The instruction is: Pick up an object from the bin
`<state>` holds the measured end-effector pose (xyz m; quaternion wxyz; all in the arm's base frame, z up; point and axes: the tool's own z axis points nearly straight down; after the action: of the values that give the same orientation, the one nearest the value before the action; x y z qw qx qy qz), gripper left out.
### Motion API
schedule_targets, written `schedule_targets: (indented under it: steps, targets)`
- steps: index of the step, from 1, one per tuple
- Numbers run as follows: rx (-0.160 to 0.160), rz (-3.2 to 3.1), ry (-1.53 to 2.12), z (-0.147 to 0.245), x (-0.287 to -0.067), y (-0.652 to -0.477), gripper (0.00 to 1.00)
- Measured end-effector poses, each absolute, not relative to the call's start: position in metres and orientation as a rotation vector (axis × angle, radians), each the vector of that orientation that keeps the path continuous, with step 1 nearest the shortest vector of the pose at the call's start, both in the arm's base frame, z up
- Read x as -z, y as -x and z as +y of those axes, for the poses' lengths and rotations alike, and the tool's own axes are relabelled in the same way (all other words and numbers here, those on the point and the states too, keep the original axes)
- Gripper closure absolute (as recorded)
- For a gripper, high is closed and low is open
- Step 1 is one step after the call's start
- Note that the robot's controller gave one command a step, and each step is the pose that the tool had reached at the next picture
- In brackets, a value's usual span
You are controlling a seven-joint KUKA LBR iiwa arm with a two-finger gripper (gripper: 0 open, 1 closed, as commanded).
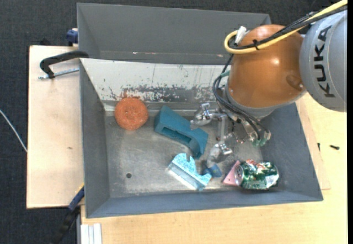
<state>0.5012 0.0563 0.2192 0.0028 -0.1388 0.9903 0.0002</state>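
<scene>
Presumably positioned for a pick, the gripper (214, 161) sits low between the teal block (177, 129) and the crumpled green can (257, 175); open or closed cannot be determined.

A grey metal bin (138, 152) holds a handful of loose things on its scuffed floor. An orange ball (131, 113) sits near the back wall at left. A teal block (177, 129) lies angled at centre. In front of it rests a pale blue sponge (186, 171), and at front right a crumpled green can (257, 175) lies touching a pink wedge (231, 175).
</scene>
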Motion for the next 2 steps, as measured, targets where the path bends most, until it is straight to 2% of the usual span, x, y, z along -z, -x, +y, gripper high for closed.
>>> schedule_targets:
  steps: [1,2]
  targets:
    - [-0.001,3.100,0.449,0.060,-0.167,-0.504,0.00]
    - [-0.002,3.108,0.483,0.055,-0.126,-0.500,0.00]
